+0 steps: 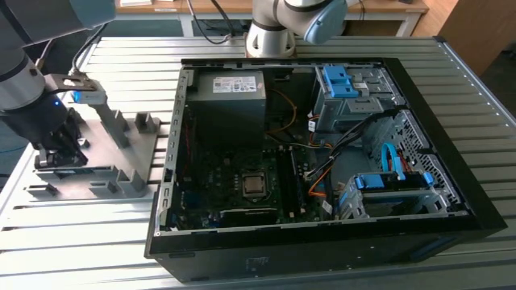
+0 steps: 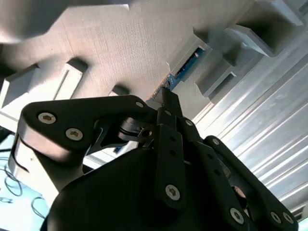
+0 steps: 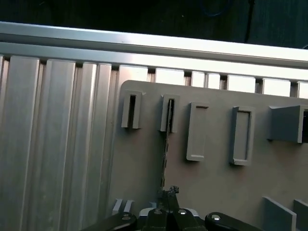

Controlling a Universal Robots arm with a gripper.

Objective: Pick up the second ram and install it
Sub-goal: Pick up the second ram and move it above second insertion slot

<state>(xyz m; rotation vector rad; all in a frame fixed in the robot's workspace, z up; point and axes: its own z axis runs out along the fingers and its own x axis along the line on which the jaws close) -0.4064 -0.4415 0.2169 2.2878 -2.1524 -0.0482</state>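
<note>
Gripping the second ram (image 2: 186, 66) at the holder plate (image 3: 216, 192), near the counter (image 1: 81, 232) edge on the exterior view's left.
Holding the fingers (image 2: 168, 137) of the gripper (image 2: 166, 97) closed on the stick's near end, with the far end in a slotted block (image 3: 168, 115); probably calling for a straight, untwisted pull along the slot. Counting one ram, one gripper, four slotted blocks in line, one open computer case (image 1: 322, 248).

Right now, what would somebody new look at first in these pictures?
The big open computer case in the middle of the exterior view grabs the eye first, its insides showing. At the exterior view's left, the robot's black claw reaches down to a grey holder plate. In the second wrist view it pinches the end of the second ram, a thin blue stick sitting in a slot on that plate.
</note>
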